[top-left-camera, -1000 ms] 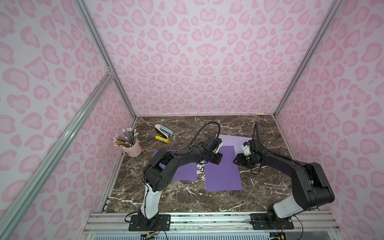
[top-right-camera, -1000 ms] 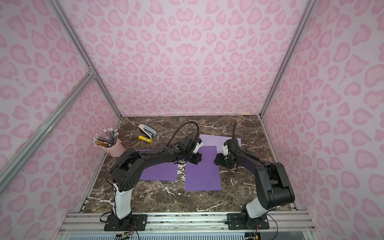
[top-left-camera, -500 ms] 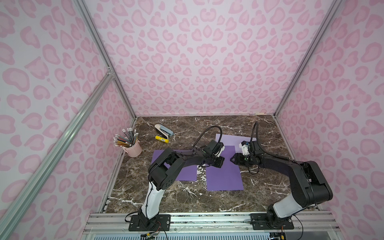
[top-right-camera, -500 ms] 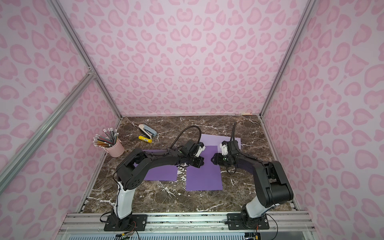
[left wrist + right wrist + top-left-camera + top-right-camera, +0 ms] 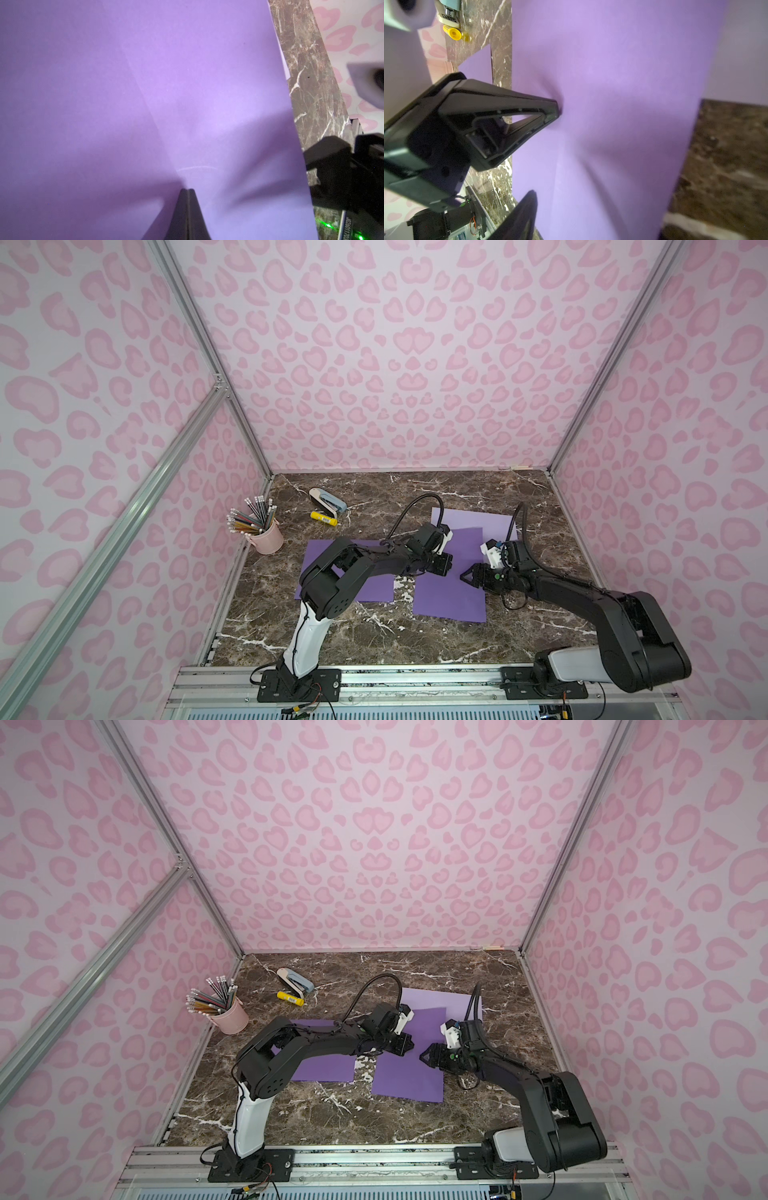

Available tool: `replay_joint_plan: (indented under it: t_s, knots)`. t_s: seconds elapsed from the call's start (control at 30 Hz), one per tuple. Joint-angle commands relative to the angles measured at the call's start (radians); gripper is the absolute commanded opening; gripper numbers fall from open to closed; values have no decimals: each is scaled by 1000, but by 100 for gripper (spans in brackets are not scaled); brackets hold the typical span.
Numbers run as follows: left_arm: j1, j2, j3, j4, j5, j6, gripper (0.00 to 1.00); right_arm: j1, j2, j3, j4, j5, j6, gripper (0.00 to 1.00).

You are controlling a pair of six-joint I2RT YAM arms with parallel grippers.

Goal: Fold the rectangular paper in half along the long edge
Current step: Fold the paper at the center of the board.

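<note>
The rectangular paper (image 5: 451,593), purple, lies flat on the marble table in both top views (image 5: 409,1077). My left gripper (image 5: 442,566) is shut, and its joined tips (image 5: 188,190) press down on the sheet near its middle. A faint straight crease runs away from those tips in the left wrist view. My right gripper (image 5: 469,574) hovers low over the paper's right part, facing the left gripper. It is open, with one dark finger (image 5: 527,207) showing above the sheet and nothing between its jaws. In the right wrist view the left gripper (image 5: 557,109) dents the paper.
A second purple sheet (image 5: 374,593) lies under my left arm. A paler one (image 5: 469,516) lies behind the paper, partly under it. A pink cup of pencils (image 5: 266,535) stands at the far left. A stapler (image 5: 328,499) and a yellow tube (image 5: 324,518) lie behind.
My left gripper has come down onto the paper, still shut. The right gripper has moved toward the front. The paper has turned slightly.
</note>
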Motion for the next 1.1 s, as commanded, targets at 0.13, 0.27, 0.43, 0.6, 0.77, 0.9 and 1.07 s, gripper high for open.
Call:
replay_joint_plan:
  t_s: [0.13, 0.27, 0.43, 0.6, 0.77, 0.9, 1.07]
  knots:
    - [-20, 1, -31, -172, -65, -17, 4, -10, -132, -16, -83, 127, 47, 43]
    - [-27, -13, -36, -168, -65, -17, 4, -10, -113, -13, -81, 134, 42, 28]
    - [-30, -59, -45, -144, -69, -23, 4, -10, -84, 9, -104, 176, 27, 8]
    - [-30, -175, -60, -98, -66, -31, 4, -10, -116, 48, -159, 202, 3, 0]
    - [-31, -405, -97, -34, -104, -31, 14, -11, -150, 75, -195, 136, -38, 0]
    - [-32, -585, -184, -23, -174, -31, 42, -11, -159, 79, -214, 73, -67, 0]
    - [-32, -717, -324, -8, -212, -27, 40, -9, -161, 102, -234, 72, -78, 0]
